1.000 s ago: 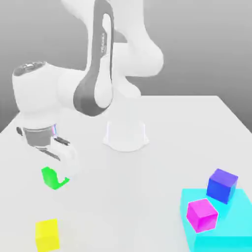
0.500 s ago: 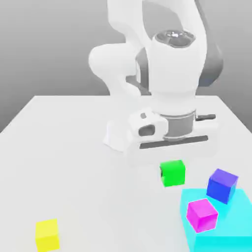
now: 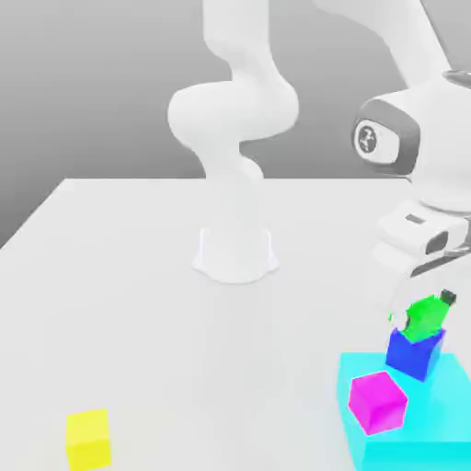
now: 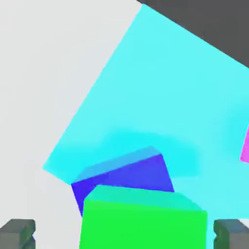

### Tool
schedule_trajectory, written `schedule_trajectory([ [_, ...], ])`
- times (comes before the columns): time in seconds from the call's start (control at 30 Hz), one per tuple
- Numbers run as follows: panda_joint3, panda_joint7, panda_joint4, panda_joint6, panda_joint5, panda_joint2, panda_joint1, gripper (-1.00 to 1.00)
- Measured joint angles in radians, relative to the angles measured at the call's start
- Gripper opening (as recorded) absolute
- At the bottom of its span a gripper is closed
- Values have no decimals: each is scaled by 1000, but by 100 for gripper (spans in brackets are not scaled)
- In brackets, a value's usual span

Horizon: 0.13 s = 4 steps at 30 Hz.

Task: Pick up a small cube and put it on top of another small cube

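Resting on the blue-violet cube (image 3: pixel 413 352) atop the cyan block (image 3: pixel 442 432), green cube (image 3: pixel 425 315) between spread claw (image 3: pixel 421 311) fingers.

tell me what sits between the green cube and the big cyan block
The blue-violet cube: in the exterior view it rests on the cyan block with the green cube sitting tilted on top of it.
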State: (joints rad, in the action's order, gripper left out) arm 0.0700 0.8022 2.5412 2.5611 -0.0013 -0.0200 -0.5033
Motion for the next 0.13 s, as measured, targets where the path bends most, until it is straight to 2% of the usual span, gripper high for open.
schedule_trajectory([
  [0.13,-7,-4,-25,-117,6,92,5,100],
])
